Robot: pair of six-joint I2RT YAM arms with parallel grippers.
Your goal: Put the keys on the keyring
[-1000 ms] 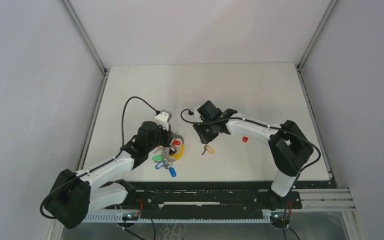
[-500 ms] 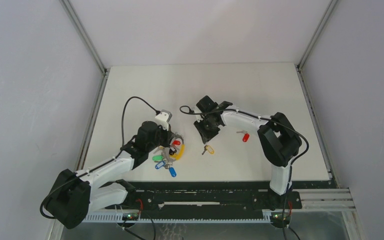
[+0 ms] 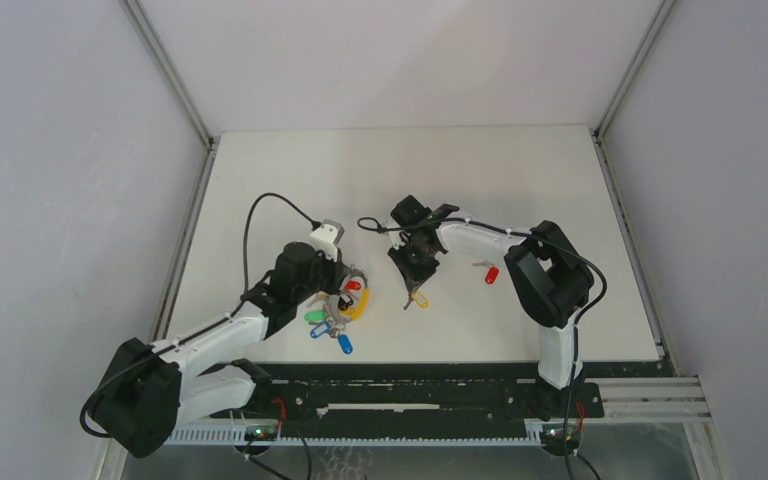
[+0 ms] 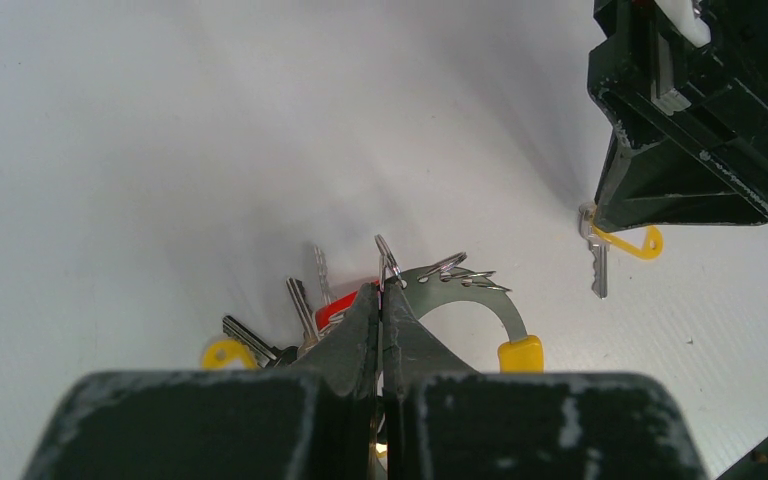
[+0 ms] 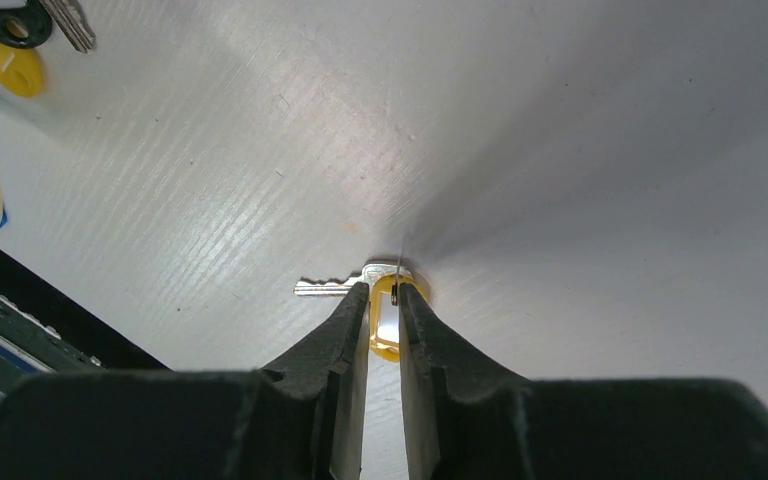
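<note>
The keyring (image 3: 357, 305), a grey metal arc with a yellow end (image 4: 520, 353), lies at the table's left centre with green, blue, yellow and red-headed keys bunched on it. My left gripper (image 4: 380, 292) is shut on the keyring's grey end, beside its small split rings. A loose yellow-headed key (image 3: 418, 299) lies just right of the bunch. My right gripper (image 5: 384, 290) points down over it, jaws narrowly apart, its fingertips (image 5: 358, 296) straddling the yellow head (image 5: 385, 349); the blade (image 5: 322, 288) sticks out leftwards. A loose red-headed key (image 3: 490, 274) lies further right.
The right gripper's black body (image 4: 695, 150) stands close to the right of the keyring. Grey walls enclose the white table (image 3: 460, 170) on three sides. A black rail (image 3: 410, 390) with the arm bases runs along the near edge.
The right arm's elbow swung left and its gripper shifted a little down towards the yellow key, its jaws narrowing. The left arm and the keyring stayed still.
</note>
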